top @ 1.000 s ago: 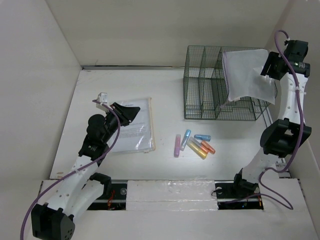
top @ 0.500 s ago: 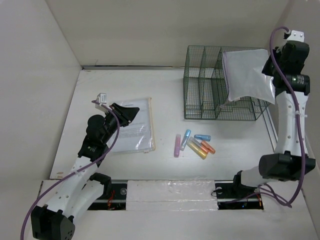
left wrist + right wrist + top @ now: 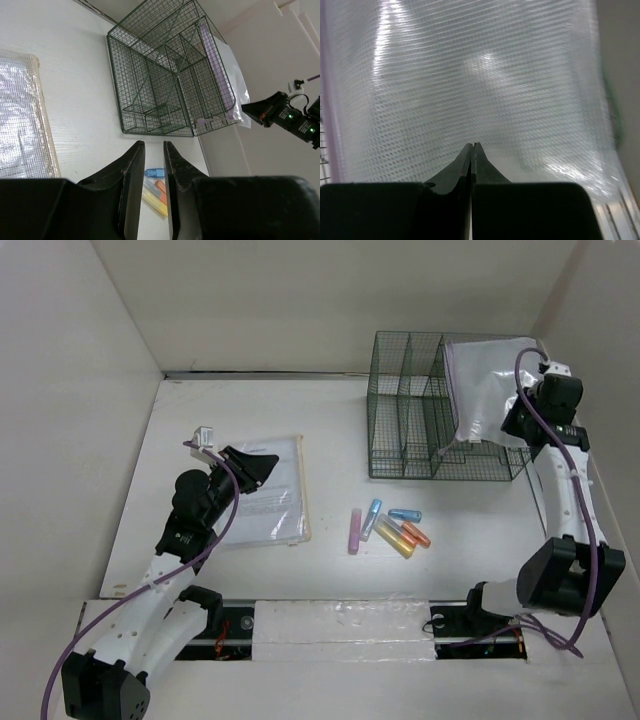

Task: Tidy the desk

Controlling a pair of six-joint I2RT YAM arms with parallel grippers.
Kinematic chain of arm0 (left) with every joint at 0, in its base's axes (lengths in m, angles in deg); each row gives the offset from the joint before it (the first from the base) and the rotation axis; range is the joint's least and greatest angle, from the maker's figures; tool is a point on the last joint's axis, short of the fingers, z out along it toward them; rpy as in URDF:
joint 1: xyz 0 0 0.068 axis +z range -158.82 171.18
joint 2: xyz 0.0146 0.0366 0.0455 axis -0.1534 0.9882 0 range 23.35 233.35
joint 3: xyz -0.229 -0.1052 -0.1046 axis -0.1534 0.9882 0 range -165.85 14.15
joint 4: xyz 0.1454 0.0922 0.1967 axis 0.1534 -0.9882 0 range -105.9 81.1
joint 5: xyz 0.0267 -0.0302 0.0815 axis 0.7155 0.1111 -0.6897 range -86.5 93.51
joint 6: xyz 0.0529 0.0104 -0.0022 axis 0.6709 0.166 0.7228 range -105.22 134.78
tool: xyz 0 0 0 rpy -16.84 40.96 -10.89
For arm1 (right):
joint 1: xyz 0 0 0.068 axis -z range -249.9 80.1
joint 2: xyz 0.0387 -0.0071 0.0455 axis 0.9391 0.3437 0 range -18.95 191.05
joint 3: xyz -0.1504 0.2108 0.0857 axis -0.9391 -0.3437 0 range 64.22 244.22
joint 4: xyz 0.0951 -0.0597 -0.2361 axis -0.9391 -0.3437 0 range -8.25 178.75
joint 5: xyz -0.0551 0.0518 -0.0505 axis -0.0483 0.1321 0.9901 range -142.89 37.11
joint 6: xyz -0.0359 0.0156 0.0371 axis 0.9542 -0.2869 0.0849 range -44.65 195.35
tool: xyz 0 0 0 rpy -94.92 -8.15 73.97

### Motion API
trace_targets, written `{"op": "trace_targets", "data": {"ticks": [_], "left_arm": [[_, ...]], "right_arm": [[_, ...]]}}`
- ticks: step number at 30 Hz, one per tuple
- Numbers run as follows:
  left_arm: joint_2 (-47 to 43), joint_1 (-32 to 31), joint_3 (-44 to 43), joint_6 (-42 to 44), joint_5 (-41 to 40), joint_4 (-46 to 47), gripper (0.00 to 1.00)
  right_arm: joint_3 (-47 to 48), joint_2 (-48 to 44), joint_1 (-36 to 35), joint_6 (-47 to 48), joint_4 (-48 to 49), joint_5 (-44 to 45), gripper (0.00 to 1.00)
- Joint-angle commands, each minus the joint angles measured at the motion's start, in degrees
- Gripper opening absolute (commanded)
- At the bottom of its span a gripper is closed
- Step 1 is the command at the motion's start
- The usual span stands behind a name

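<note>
The white desk (image 3: 330,430) carries a dark green wire-mesh rack (image 3: 405,410) at the back right. A translucent mesh pouch (image 3: 490,390) stands upright in the rack's right compartment, leaning right. My right gripper (image 3: 512,425) sits by the pouch's right edge, shut with nothing between its fingers; in the right wrist view its tips (image 3: 471,145) face the pouch (image 3: 470,75). My left gripper (image 3: 268,462) hovers over a flat clear document pouch (image 3: 270,495), narrowly open and empty. In the left wrist view its jaws (image 3: 154,144) frame the highlighters (image 3: 155,187).
Several coloured highlighters (image 3: 385,528) lie loose on the desk in front of the rack. White walls bound the desk at the left, back and right. The rack's left compartments (image 3: 160,85) hold nothing visible.
My right arm has come down and nearer beside the rack, its gripper closing from open to shut. The pouch stays in the rack. The left arm has not moved.
</note>
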Motion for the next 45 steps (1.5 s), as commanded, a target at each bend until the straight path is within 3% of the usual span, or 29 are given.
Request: {"op": "trace_targets", "data": {"ticks": [1,7,10,12,13,16,19,20,23,25,28,31,36,41,45], "left_arm": [[-1.08,-0.24,0.38,0.38,0.24,2.43,0.18],[-1.08,-0.24,-0.68,0.46,-0.29,2.26,0.20],[-1.35,-0.24,-1.29,0.64,-1.25,1.29,0.23],[-1.52,-0.24,-1.64,0.99,-2.39,0.24,0.25],[-1.52,-0.24,-1.56,1.08,-4.14,-0.81,0.26],[-1.17,-0.24,-1.03,0.99,-5.38,-1.87,0.28],[-0.38,-0.24,1.07,-0.24,-8.46,-1.70,0.36],[0.05,-0.24,1.43,-0.76,-10.21,-1.70,0.40],[1.64,-0.24,2.92,-1.73,-15.20,-1.87,0.41],[2.87,-0.24,3.45,-2.61,-18.03,-1.79,0.41],[5.68,-0.24,3.28,-3.05,-22.96,-1.09,0.41],[10.15,0.46,1.88,-2.44,-26.48,-0.82,0.41],[18.76,2.92,0.82,-2.97,-25.60,1.90,0.40],[23.69,2.92,-1.03,-3.05,-26.83,2.43,0.40],[28.70,3.45,-0.42,-2.79,-26.84,3.13,0.39]], "right_arm": [[-1.97,-6.47,1.69,-0.94,5.93,6.18,0.00],[6.79,-10.01,-2.35,2.20,2.88,4.45,0.00],[10.14,-10.09,-7.53,3.44,2.08,3.38,0.07],[8.67,-11.92,-13.23,3.88,4.17,1.20,0.14],[3.69,-13.42,-21.00,4.06,6.54,-2.47,0.20],[-1.43,-15.36,-27.20,2.84,11.37,-4.52,0.23],[-11.98,-14.93,-40.64,-0.06,20.07,-3.49,0.28],[-13.92,-13.80,-47.12,-0.85,24.27,-2.34,0.29],[-16.05,-6.51,-55.15,-2.88,30.26,-0.14,0.34],[-14.38,1.54,-60.70,-2.88,32.39,0.30,0.44],[-11.31,12.44,-63.35,-3.84,35.81,0.48,0.55],[-10.16,19.24,-61.87,-6.13,42.41,0.21,0.60],[-6.21,30.76,-59.84,-7.97,45.14,0.83,0.60],[-3.57,35.69,-60.45,-8.77,44.88,4.43,0.57],[-4.26,38.33,-60.45,-10.00,48.74,0.59,0.52]]}}
